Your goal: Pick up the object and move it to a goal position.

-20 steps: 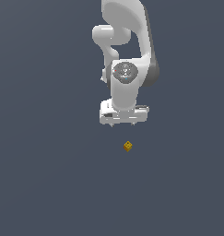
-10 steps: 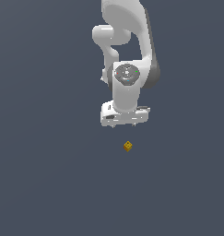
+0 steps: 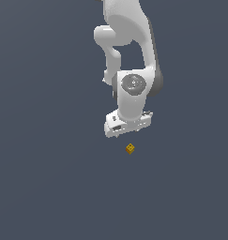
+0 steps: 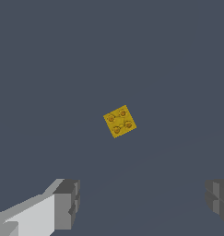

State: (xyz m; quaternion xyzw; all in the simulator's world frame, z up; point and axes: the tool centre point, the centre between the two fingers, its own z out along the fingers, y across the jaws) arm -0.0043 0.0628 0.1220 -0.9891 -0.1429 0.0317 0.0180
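The object [image 3: 130,148] is a tiny yellow-orange cube lying on the dark grey floor, just below the white hand in the exterior view. The wrist view shows the object [image 4: 120,121] from above, turned at an angle, with small darker round marks on its top face. My gripper [image 4: 143,203] hangs above it and apart from it, open, with nothing between its fingers [image 4: 67,203]. In the exterior view the gripper [image 3: 127,132] is mostly hidden under the white hand, its body turned askew.
The white arm [image 3: 129,56] rises from the hand toward the frame's top. A flat dark grey floor [image 3: 49,178] fills everything else.
The hand has turned about its own axis, so its body now sits tilted in the exterior view. The cube has not moved.
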